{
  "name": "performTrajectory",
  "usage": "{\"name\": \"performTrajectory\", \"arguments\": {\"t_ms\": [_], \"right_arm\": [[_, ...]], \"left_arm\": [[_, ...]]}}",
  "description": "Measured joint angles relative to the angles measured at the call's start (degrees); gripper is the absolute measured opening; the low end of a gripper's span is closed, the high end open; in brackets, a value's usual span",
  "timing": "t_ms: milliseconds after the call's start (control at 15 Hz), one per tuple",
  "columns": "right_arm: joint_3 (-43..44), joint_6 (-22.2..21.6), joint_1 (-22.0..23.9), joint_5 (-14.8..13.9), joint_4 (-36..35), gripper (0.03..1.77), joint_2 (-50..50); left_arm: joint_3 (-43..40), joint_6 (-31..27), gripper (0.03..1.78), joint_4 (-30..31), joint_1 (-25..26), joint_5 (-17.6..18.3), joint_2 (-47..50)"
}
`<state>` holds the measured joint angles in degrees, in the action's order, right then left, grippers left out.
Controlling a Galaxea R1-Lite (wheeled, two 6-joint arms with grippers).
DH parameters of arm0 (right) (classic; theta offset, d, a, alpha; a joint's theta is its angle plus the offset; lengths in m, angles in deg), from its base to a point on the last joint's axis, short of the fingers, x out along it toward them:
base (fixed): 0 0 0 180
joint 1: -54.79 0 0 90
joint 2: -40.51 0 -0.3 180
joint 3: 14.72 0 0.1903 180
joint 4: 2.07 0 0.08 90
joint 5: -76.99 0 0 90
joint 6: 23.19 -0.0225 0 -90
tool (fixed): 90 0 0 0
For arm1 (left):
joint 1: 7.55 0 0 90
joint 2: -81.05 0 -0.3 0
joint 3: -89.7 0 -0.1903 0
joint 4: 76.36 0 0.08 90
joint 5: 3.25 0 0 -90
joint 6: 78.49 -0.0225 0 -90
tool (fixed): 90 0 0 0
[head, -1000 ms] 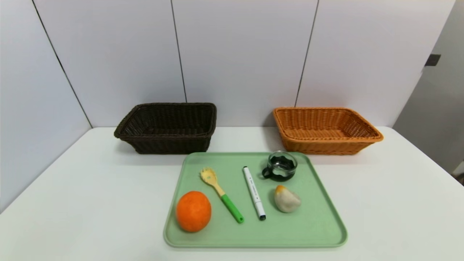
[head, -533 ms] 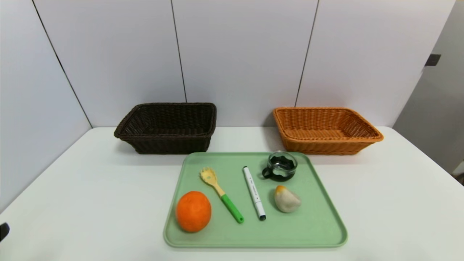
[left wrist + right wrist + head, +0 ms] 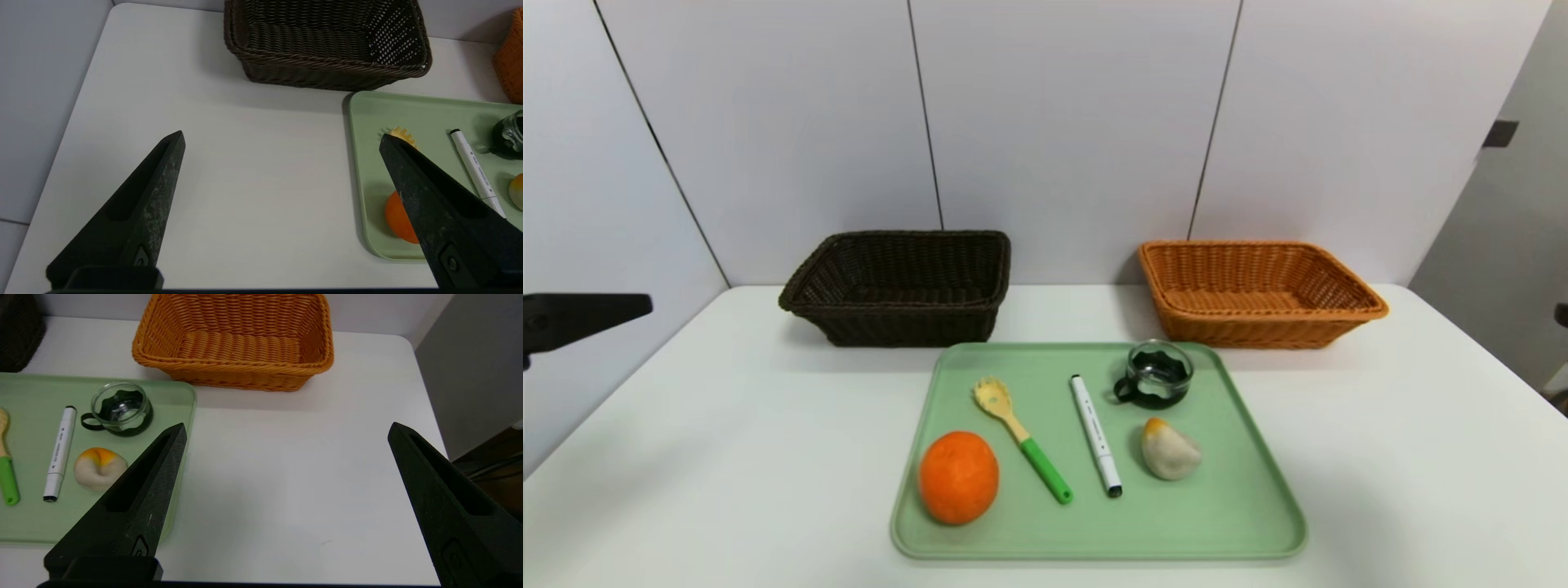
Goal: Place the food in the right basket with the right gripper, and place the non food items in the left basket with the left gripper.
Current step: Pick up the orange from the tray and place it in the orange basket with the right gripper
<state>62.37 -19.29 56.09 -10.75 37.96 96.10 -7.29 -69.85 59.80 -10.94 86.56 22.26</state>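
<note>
left claw: spread wide (image 3: 282, 136), nothing held, poised above the table's left side.
right claw: spread wide (image 3: 288, 426), nothing held, poised above the right side.
orange fruit (image 3: 959, 478), pale bulb (image 3: 1169, 449): both lay on the tray (image 3: 1176, 535).
step, as judged: first grasps were being lined up; each piece was best straddled squarely, then gently pinched.
</note>
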Motion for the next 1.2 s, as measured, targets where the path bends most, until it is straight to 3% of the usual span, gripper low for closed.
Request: {"name": "performTrajectory", "arguments": {"t_ms": [200,333,667,933,1200], "right_arm": [[3.9,0.1,-1.1,5.9,0.1,1.70,6.8],[5.4,0.5,-3.1,8.0,0.0,1.70,11.0],[7.4,1.0,-11.9,8.1,-0.1,1.70,17.7],[8.3,1.0,-14.0,8.0,-0.9,1.70,21.2],[9.0,0.8,-14.1,7.9,-1.2,1.70,23.7]], "left_arm": [[4.6,0.4,1.69,0.0,-7.3,0.0,-6.8],[5.9,0.9,1.69,0.1,-11.9,-0.1,-10.3],[6.6,5.5,1.69,-0.3,-22.8,-0.9,-16.3],[6.2,11.9,1.69,-0.3,-30.3,-5.1,-21.7],[6.4,12.3,1.69,-0.3,-34.3,-5.4,-25.2]]}}
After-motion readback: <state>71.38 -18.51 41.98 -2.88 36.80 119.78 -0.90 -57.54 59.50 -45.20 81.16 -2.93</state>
